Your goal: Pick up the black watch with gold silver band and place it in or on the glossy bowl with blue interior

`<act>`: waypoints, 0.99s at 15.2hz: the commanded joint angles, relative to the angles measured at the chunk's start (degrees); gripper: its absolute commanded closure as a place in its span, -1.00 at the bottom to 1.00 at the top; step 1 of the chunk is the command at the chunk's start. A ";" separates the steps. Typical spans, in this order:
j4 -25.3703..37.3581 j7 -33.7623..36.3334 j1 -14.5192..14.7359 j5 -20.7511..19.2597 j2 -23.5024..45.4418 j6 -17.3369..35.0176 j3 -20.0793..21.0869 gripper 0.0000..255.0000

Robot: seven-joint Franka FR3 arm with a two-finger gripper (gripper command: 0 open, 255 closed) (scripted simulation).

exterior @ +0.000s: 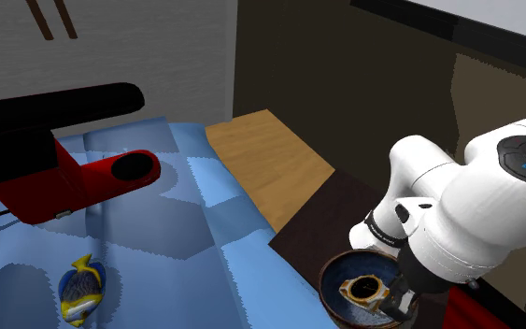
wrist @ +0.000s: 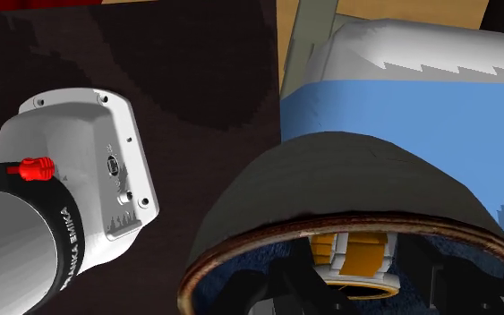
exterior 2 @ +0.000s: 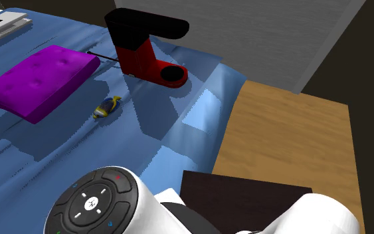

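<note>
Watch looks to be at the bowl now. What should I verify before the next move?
1. Watch inside the bowl's rim: ok.
2. Bowl upright on the dark table: ok.
3. End effector low over the bowl, beside the watch: ok.
4. Watch free of the end effector: cannot tell.
5. Bowl set back from the table edge next to the blue cloth: cannot tell.

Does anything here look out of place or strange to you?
Yes: a red and black machine that looks like a kitchen appliance sits on the blue bedding, near a purple cushion and a small blue and yellow fish. That is an odd spot for it. Nothing looks spilled or broken.
</note>
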 commanded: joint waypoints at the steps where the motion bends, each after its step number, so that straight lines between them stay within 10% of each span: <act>1: 1.26 0.15 -0.41 -1.12 -0.40 -1.58 -1.09 1.00; 8: 8.42 0.58 -2.65 -6.20 -0.45 -8.74 -6.05 1.00; 15: 3.61 -0.18 -1.62 -3.32 -0.20 -3.78 -3.16 1.00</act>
